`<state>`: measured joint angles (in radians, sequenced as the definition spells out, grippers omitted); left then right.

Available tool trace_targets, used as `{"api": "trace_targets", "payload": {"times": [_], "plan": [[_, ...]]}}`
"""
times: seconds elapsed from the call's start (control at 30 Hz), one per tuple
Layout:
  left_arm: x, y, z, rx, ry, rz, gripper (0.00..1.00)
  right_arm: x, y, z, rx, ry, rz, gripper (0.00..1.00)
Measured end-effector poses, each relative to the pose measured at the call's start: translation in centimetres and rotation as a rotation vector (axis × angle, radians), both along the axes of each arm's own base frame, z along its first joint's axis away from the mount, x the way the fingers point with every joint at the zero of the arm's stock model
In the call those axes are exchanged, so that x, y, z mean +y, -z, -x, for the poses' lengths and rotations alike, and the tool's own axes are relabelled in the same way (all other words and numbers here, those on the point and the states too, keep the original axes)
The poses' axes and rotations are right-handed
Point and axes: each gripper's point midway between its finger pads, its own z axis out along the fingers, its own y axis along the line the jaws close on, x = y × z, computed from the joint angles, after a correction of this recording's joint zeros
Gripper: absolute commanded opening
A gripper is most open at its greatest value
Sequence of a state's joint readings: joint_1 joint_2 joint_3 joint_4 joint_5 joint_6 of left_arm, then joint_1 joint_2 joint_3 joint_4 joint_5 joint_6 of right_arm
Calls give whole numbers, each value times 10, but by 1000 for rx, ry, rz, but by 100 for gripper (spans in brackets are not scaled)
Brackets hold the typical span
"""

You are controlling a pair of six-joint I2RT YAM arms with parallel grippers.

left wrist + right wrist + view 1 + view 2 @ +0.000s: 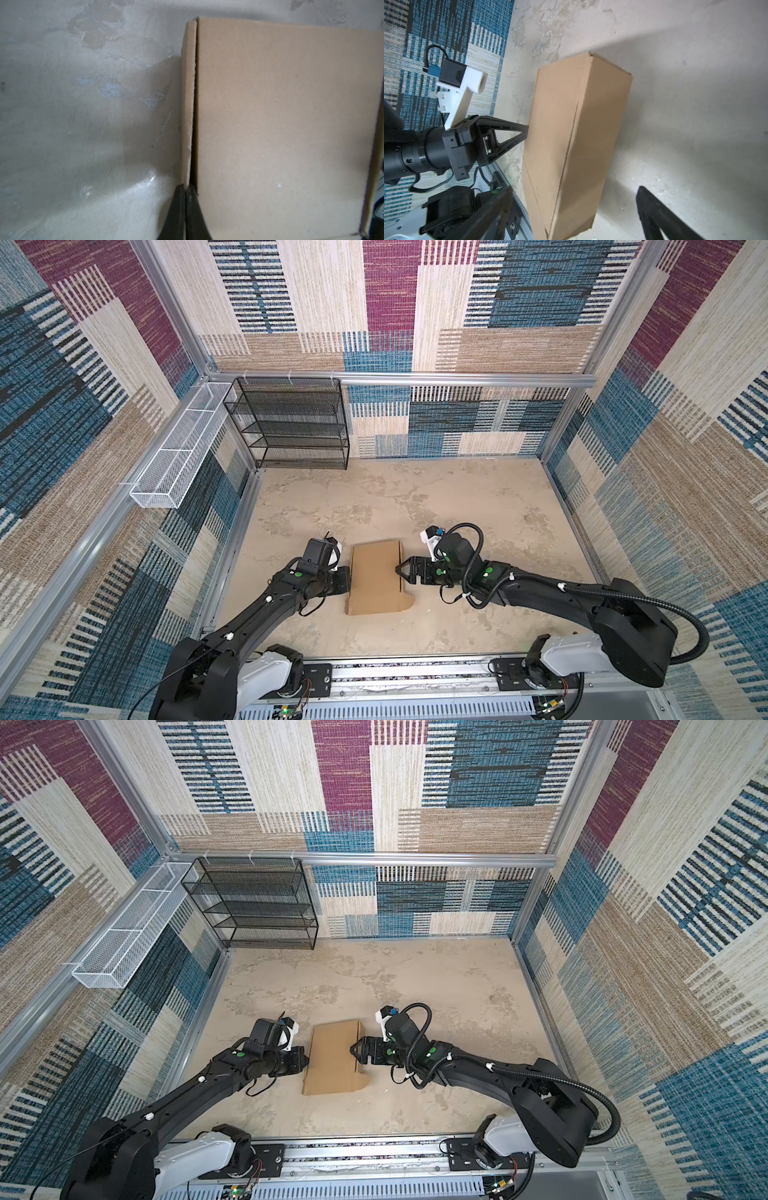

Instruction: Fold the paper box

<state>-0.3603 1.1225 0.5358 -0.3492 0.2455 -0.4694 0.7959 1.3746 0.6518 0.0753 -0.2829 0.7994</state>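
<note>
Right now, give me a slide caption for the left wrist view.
Left gripper pinching the side wall of the paper box on the mottled tabletop.

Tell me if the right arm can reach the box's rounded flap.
Likely yes: the right tool is open beside the paper box, and the rounded flap lies uncovered close by, nothing between.

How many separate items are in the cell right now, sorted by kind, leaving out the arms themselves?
paper box: 1
black mesh shelf rack: 1
white mesh basket: 1
Total: 3
</note>
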Motion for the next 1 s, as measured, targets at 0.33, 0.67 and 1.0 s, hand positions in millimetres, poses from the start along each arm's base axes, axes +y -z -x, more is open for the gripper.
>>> {"api": "trace_targets", "payload": {"times": [0.33, 0.67, 1.0], "plan": [[-7, -11, -6, -57, 8, 49, 0, 15, -10, -1, 32, -33, -144, 95], [-7, -20, -10, -91, -9, 70, 0, 25, -15, -10, 57, -17, -197, 94], [-7, -31, -10, -120, -13, 78, 0, 24, -21, -15, 44, 10, -198, 94]]}}
